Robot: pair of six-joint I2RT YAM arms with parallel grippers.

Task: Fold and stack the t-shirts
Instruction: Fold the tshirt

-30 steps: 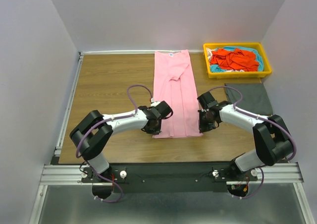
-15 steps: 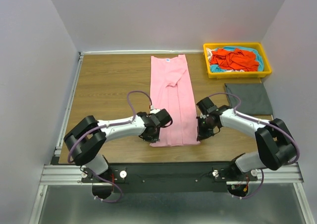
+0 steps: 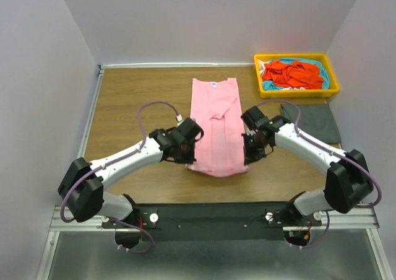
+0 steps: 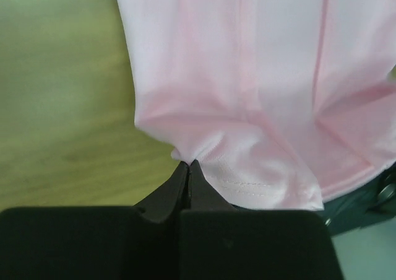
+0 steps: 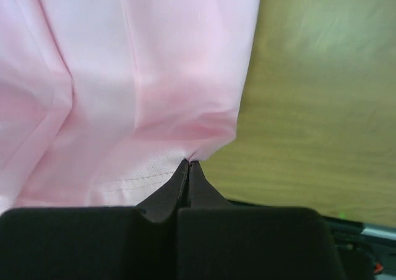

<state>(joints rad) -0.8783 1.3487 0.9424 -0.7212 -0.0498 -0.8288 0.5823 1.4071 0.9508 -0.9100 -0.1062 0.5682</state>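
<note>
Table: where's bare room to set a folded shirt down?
Far-left wood, between pink shirt and the side rail, is bare. Near-left is crossed by the left arm. Right is crowded: tray, grey shirt, right arm.

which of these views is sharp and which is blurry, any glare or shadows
top external: sharp and evenly lit, no hard shadows or glare on the table, pink t-shirt slightly washed out; left wrist: wood grain blurred and greenish, left pincer a near-black silhouette; right wrist: same soft focus, hem stitching just readable, right pincer equally dark
</note>
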